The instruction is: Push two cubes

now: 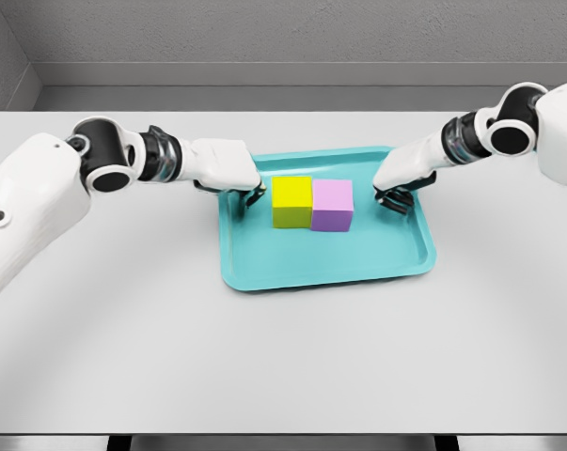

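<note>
Take the teal tray (264, 277) as your landmark: both cubes sit on its floor in the far half, the yellow cube (291, 202) toward the tray's left side and the pink cube (332, 205) directly to its right, their inner faces touching with no gap you can make out. So the pair already forms one short block whose long axis runs left–right across the tray, and that axis points straight at each hand. Your left hand (228, 167) hangs over the tray's left rim, just beside the yellow cube's outer face, its fingers curled down and in with nothing between them; whether a fingertip actually touches the cube you cannot tell from this view. Your right hand (401, 178) hangs inside the tray near its right rim, a little apart from the pink cube's outer face, its fingers likewise curled under and holding nothing. The left hand looks the nearer of the two to its cube. Judging from this, the cubes are already pressed together — any further push would have to run along that left–right line, and an off-centre shove from either side would likely twist the pair rather than slide it.
</note>
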`<state>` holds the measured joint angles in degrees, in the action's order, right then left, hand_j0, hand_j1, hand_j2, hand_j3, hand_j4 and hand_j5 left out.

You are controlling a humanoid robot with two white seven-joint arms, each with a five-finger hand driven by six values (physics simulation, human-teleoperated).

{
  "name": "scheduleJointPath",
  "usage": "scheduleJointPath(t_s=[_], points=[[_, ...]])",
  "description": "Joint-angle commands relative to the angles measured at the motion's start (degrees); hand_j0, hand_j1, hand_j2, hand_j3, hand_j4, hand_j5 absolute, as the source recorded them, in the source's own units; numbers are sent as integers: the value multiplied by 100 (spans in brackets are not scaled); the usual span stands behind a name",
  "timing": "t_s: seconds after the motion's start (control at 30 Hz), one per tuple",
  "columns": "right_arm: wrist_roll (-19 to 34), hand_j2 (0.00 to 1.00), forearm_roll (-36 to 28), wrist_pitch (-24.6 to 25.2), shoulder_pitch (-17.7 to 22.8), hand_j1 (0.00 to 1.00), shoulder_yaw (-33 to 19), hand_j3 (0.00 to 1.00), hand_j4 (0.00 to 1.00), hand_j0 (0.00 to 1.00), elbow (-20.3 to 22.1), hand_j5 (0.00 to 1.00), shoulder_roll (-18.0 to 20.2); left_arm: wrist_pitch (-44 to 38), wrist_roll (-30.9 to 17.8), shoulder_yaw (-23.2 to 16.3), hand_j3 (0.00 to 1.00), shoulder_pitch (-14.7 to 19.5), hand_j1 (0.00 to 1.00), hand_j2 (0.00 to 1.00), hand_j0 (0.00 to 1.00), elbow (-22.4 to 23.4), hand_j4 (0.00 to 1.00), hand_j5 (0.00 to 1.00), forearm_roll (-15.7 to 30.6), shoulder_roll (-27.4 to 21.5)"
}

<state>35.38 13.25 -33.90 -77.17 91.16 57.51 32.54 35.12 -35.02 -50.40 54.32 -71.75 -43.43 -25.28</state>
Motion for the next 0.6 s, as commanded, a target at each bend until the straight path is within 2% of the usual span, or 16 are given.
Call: scheduleJointPath(t_s=[0.0, 0.17, 0.27, 0.3, 0.33, 0.37, 0.4, 0.47, 0.5, 0.53, 0.57], points=[[-38, 13, 117, -11, -9, 13, 306, 13, 13, 13, 437, 13, 156, -12, 2, 4, 43, 0, 43, 43, 43, -181, 43, 43, 273, -144], [-38, 14, 108, -55, -79, 14, 341, 14, 14, 14, 1131, 14, 534, -12, 2, 30, 43, 44, 43, 43, 43, -225, 43, 43, 458, -513], [-38, 14, 99, -110, -105, 14, 324, 14, 14, 14, 1307, 14, 666, -12, 2, 65, 46, 141, 46, 46, 46, -700, 46, 46, 1038, -1462], [-38, 14, 99, -110, -185, 14, 289, 14, 14, 14, 1307, 14, 789, -12, 2, 214, 56, 123, 56, 56, 56, -840, 56, 56, 1169, -1743], [-38, 14, 99, -110, -193, 14, 17, 14, 14, 14, 1290, 14, 1052, -12, 2, 549, 96, 35, 96, 96, 96, -998, 96, 96, 1486, -2059], [-38, 14, 90, -110, -167, 14, -343, 14, 14, 14, 1263, 14, 1307, -12, 2, 601, 100, -35, 100, 100, 100, -1130, 100, 100, 1811, -2437], [-38, 14, 90, -110, -132, 14, -572, 14, 14, 14, 1246, 14, 1509, -12, 2, 619, 100, -149, 100, 100, 100, -1130, 100, 100, 1917, -2614], [-38, 17, 81, -110, -70, 17, -889, 17, 17, 17, 1070, 17, 1791, -12, 2, 760, 100, -263, 100, 100, 100, -1122, 100, 100, 2215, -2623], [-38, 22, 55, -110, -62, 22, -986, 22, 22, 22, 842, 22, 1844, -12, 2, 760, 100, -290, 100, 100, 100, -1122, 100, 100, 2268, -2605], [-38, 48, 46, -110, -53, 48, -1100, 48, 48, 48, 526, 48, 1835, -12, 2, 760, 100, -343, 100, 100, 100, -1122, 100, 100, 2277, -2552], [-153, 100, 46, -110, -53, 100, -1135, 100, 100, 100, 191, 100, 1782, -12, 2, 768, 100, -422, 100, 100, 100, -1131, 100, 100, 2277, -2544]])
